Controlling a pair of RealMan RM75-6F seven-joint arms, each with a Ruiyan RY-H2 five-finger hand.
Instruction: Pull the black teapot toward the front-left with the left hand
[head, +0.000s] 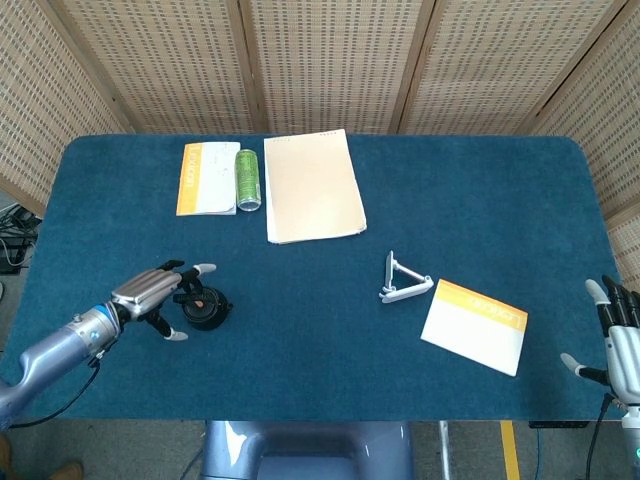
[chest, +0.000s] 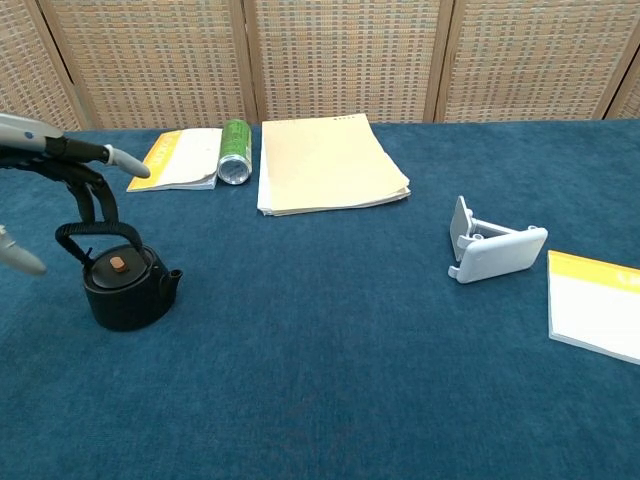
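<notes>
The round black teapot (chest: 124, 292) sat on fuzzy blue cloth (chest: 330, 340). The shiny left hand (head: 150, 294) had fingers spread, holding nothing.

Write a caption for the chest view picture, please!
Left hand reaching over the black teapot on a blue table.

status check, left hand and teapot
Left hand open, fingers spread beside black teapot, not gripping. Teapot upright, front-left. Right hand open at table edge. Nothing in the way.
</notes>
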